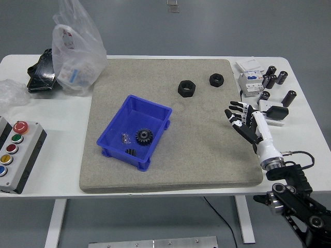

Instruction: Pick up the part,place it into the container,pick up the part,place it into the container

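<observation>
Up-left of the empty right hand [247, 124], two nuts [186, 88].

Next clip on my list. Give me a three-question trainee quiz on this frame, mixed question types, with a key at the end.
1. True or false: the right hand holds a part.
2. What lies in the blue bin? A) only a black gear; B) a black gear, a small metal piece and a small dark part; C) nothing.
3. Fill in: two black ___ lie on the grey mat beyond the bin.

Key: 1. False; the fingers are spread and hold nothing, over the mat's right edge. 2. B. 3. Nuts; the larger one nearer the bin, the smaller nut to its right.
</observation>
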`<state>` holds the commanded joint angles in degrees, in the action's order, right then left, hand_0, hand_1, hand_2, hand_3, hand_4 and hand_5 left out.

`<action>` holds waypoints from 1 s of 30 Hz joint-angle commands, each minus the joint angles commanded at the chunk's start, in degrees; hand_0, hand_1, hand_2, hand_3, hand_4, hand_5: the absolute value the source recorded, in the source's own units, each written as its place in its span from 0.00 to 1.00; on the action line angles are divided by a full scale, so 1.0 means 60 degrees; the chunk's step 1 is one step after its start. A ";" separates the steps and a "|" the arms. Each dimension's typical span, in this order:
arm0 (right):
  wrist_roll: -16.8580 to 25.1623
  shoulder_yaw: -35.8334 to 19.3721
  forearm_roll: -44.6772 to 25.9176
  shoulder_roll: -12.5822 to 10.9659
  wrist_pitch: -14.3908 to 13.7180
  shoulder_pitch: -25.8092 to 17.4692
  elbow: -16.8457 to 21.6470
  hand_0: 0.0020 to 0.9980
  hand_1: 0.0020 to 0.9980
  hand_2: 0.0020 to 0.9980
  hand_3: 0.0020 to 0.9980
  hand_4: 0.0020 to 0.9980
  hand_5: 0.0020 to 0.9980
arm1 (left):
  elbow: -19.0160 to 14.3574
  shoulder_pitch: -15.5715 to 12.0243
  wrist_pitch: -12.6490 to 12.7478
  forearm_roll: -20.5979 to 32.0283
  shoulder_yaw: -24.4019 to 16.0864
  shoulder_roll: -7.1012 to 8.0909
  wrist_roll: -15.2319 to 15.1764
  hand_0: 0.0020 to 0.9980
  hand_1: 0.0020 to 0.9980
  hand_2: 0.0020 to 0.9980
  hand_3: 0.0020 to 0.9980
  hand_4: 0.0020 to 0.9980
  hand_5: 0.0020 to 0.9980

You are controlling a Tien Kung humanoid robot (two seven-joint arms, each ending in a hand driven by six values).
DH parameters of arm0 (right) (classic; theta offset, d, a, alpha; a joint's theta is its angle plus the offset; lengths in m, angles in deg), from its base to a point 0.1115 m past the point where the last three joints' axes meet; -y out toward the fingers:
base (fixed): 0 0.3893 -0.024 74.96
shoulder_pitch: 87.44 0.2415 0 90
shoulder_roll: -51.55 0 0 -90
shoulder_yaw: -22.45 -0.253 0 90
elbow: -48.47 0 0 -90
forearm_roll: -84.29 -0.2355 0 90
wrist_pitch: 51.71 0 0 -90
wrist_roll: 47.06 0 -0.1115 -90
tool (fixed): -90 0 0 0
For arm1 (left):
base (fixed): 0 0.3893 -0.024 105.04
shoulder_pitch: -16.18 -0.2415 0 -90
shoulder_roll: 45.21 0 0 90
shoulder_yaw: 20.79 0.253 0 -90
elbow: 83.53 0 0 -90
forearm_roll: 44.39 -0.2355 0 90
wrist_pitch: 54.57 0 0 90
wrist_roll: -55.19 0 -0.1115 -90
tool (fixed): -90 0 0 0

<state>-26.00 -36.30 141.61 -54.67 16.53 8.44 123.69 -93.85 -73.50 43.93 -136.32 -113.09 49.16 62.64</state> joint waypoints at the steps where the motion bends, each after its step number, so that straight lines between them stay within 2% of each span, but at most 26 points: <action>1: 0.0201 -0.0012 -0.0344 -0.0010 0.0014 -0.0013 -0.0003 0.74 0.71 0.72 0.69 0.79 0.52 | 0.0000 0.0001 -0.0002 -0.0005 0.0002 0.0007 -0.0007 0.63 0.51 0.50 0.61 0.67 0.26; 5: 0.0887 -0.0156 -0.1779 0.0007 0.0044 -0.0061 0.0012 0.74 0.71 0.71 0.68 0.79 0.52 | 0.0000 -0.0012 -0.0005 -0.0016 0.0002 0.0038 -0.0029 0.63 0.51 0.50 0.61 0.68 0.27; 13: 0.1193 -0.0459 -0.3461 0.0112 0.0075 -0.0164 0.0121 0.74 0.71 0.71 0.67 0.79 0.53 | 0.0000 -0.0065 0.0002 -0.0017 -0.0007 -0.0001 -0.0058 0.63 0.52 0.50 0.61 0.68 0.27; 30: 0.1426 -0.0551 -0.3731 0.0189 -0.0150 -0.0011 0.0267 0.73 0.70 0.69 0.67 0.78 0.54 | 0.0000 0.0046 -0.0028 0.0427 0.0503 -0.0003 -0.0384 0.63 0.52 0.51 0.61 0.69 0.27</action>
<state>-17.45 -39.61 119.22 -53.54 15.63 8.37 125.30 -93.85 -73.22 43.76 -133.75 -110.07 49.14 60.33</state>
